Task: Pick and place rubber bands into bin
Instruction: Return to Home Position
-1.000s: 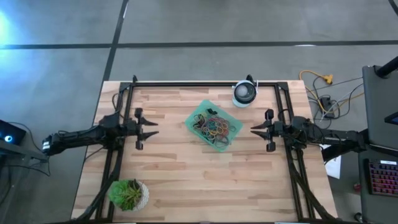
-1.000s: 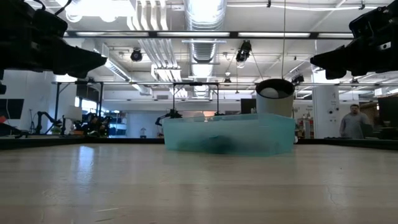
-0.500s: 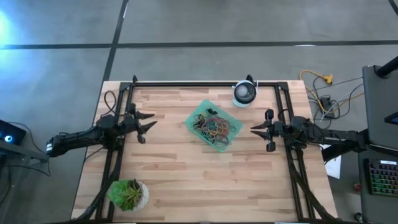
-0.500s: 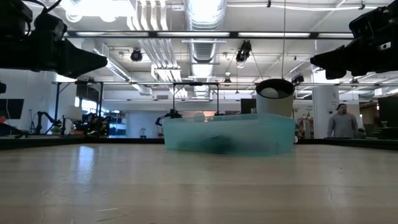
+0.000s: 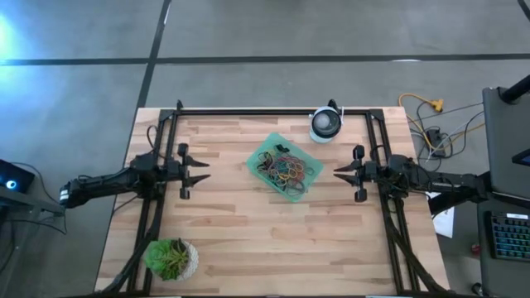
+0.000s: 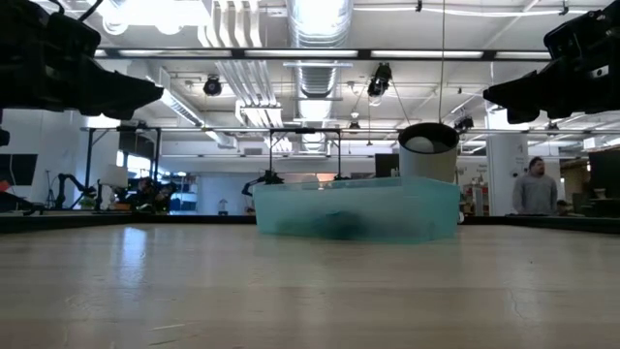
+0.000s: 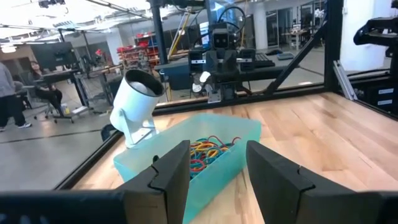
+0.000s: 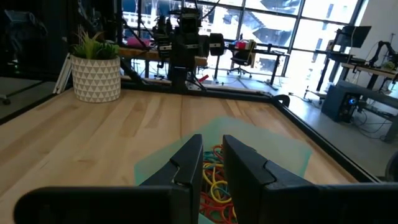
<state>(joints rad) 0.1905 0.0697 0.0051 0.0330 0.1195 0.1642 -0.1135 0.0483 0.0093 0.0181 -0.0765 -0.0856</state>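
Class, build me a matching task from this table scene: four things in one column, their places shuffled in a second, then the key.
1 rubber bands
2 potted plant
3 round white-and-black device
4 left gripper

A lower-left corner of the table, high view
B inside the bin
C top edge of the table, high view
D left of the bin, apart from it

Pairs: 1-B, 2-A, 3-C, 4-D

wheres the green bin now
High view: the shallow translucent mint-green plastic bin sits mid-table, slightly right of centre, just down-left of the round white-and-black device.
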